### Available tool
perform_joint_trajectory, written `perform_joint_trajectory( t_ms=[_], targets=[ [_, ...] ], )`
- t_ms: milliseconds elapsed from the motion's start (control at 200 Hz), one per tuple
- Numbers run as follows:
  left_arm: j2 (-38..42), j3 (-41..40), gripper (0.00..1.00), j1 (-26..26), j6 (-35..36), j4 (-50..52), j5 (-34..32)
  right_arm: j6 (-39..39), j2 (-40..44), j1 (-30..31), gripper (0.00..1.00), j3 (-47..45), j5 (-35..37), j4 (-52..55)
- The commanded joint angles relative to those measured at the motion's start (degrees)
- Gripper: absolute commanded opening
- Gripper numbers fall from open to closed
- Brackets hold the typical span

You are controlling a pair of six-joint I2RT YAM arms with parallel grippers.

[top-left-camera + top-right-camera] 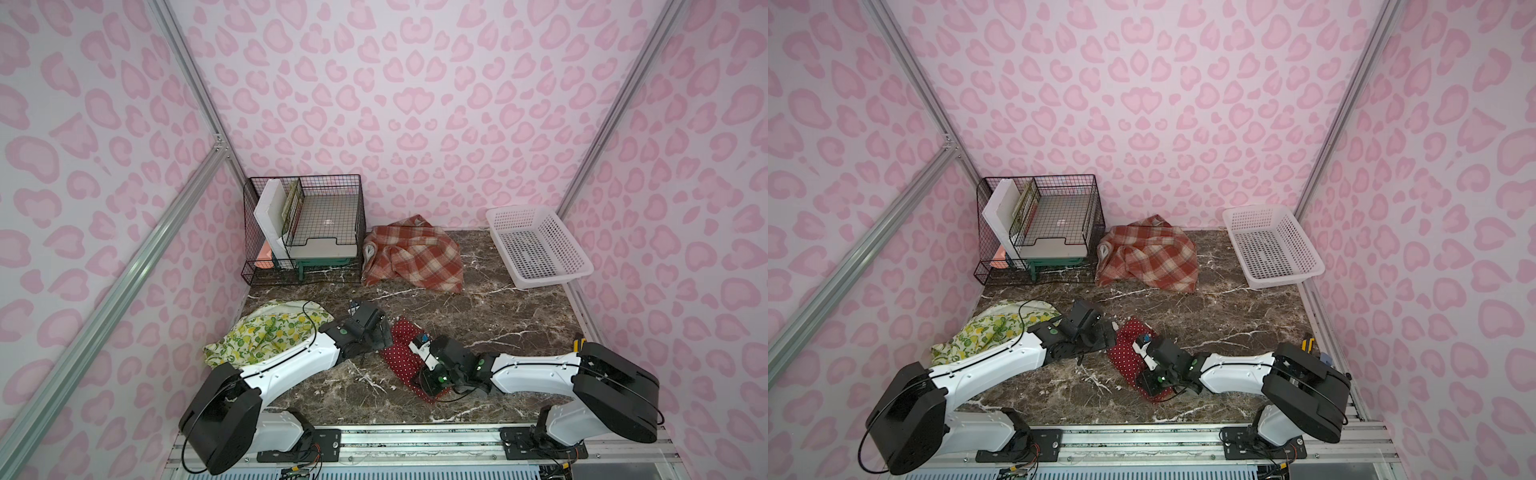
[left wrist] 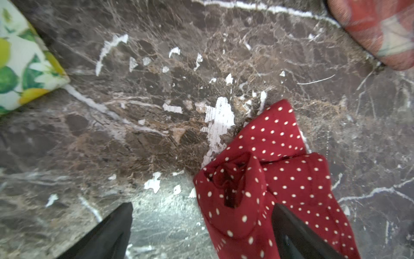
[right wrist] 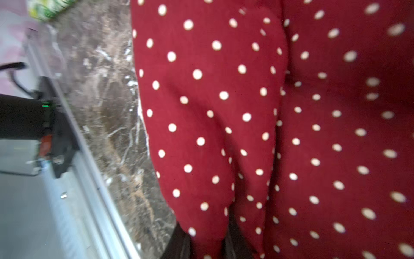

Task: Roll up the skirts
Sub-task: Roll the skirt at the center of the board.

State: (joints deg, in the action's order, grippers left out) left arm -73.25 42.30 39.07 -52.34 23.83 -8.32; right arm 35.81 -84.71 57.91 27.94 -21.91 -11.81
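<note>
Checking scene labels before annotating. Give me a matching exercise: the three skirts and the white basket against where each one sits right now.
Things:
1. polka-dot skirt
2. plaid skirt
3. lemon skirt
4. white basket

Places:
A. far right corner of the table
B. at the back, beside the wire rack
C. near left side, by the left arm
D. near middle, a fold pinched in the right claw

Pairs: 1-D, 2-B, 3-C, 4-A
</note>
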Motion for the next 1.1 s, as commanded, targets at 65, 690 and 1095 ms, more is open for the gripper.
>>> perform_joint_trajectory(
  t_ms=[65, 690, 1095],
  targets=[
    [3.67, -0.75, 0.99, 0.38, 0.13, 4.06, -0.65, 10.14, 1.05, -7.37, 0.00, -7.97, -22.36, -9.27],
    [-3.78, -7.00, 0.96, 13.91, -15.37, -11.09, -4.29, 10.60, -6.08, -13.61, 0.02, -10.74, -20.01, -9.64],
    [-11.69, -4.17, 0.00, 13.93, -14.44, -7.66, -10.90, 7.52, -4.80, -13.47, 0.31, -8.93, -16.53, -0.12]
  ],
)
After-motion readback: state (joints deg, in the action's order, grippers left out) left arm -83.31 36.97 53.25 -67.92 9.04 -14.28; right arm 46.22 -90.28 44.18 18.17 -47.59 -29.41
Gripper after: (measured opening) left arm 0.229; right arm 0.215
